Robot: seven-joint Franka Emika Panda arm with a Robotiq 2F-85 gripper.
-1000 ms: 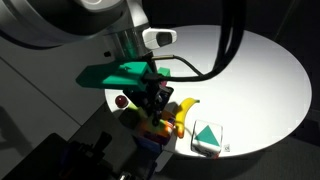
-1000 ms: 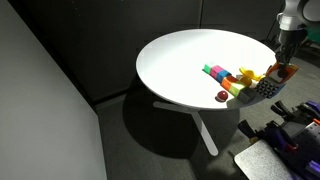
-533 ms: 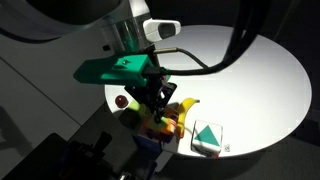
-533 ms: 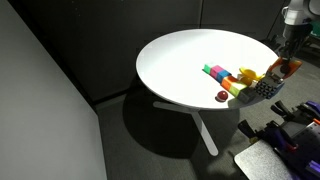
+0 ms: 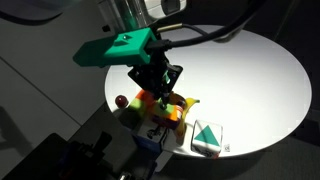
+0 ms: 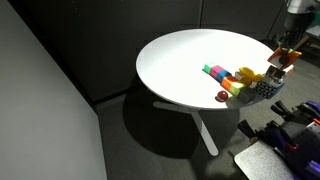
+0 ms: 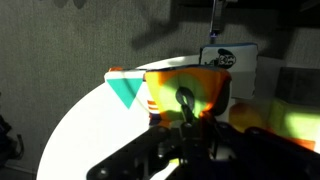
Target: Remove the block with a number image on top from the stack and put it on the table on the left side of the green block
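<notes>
My gripper (image 5: 156, 88) is shut on the orange and green block with a number image. It holds the block in the air above the stack (image 5: 160, 118). The exterior view from farther off also shows the gripper (image 6: 289, 48) with the orange block (image 6: 288, 58) lifted clear of the stack (image 6: 262, 82). The green block (image 6: 209, 70) with its magenta side sits on the white table (image 6: 180, 55), at the end of a short row of blocks. In the wrist view the block fills the space between the jaws (image 7: 186, 128).
A white cube with a green triangle (image 5: 207, 138) stands near the table edge and shows in the wrist view (image 7: 125, 88). A yellow curved piece (image 5: 190, 104) and a small red round piece (image 6: 221, 96) lie beside the stack. Dark equipment sits past the table edge (image 6: 275, 145).
The gripper has risen from the stack with the number block in its jaws. The block now hangs above the pile. The other blocks have not moved.
</notes>
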